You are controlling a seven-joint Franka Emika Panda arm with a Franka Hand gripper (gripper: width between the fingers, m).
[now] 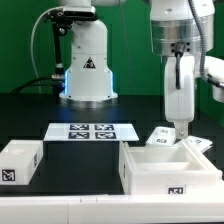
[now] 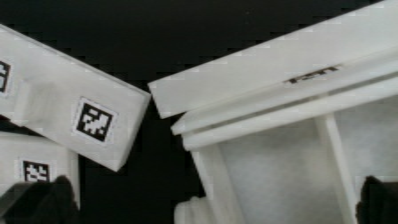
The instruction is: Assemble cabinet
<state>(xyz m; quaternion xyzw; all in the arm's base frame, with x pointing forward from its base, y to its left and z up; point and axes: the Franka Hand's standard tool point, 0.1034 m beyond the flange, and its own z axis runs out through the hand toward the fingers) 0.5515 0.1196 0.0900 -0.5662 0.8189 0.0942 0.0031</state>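
Exterior view: the cabinet point(image 1: 150, 185), a large hollow white plastic box, stands open side up on the black table point(image 1: 30, 125), at the front and toward the exterior view's right. A small square black-and-white tag point(image 1: 177, 190) sits on its front wall. The white arm comes down from above, and its two-finger gripper point(image 1: 178, 128) hangs upright over the cabinet's rear wall, tips close above the rim. Whether they touch anything cannot be told from here.

Just behind the cabinet lie two small white tagged pieces, one point(image 1: 163, 138) beside the gripper's tips and the other point(image 1: 196, 146) further to the exterior view's right. The marker board point(image 1: 92, 131), a thin flat white sheet with four tags, lies at the middle of the table, well apart from the gripper. A small white boxy block point(image 1: 18, 160) bearing a tag stands at the front on the exterior view's left. The white robot base point(image 1: 88, 65) stands at the back.

The wrist view looks down into the cabinet, where a straight white inner divider point(image 2: 338, 160) runs between its walls. A flat white tagged panel point(image 2: 89, 115) lies just beside the outer wall, with a strip of dark table between them. The dark fingertips point(image 2: 39, 200) stand far apart with nothing clasped between them, so the pincer is released.
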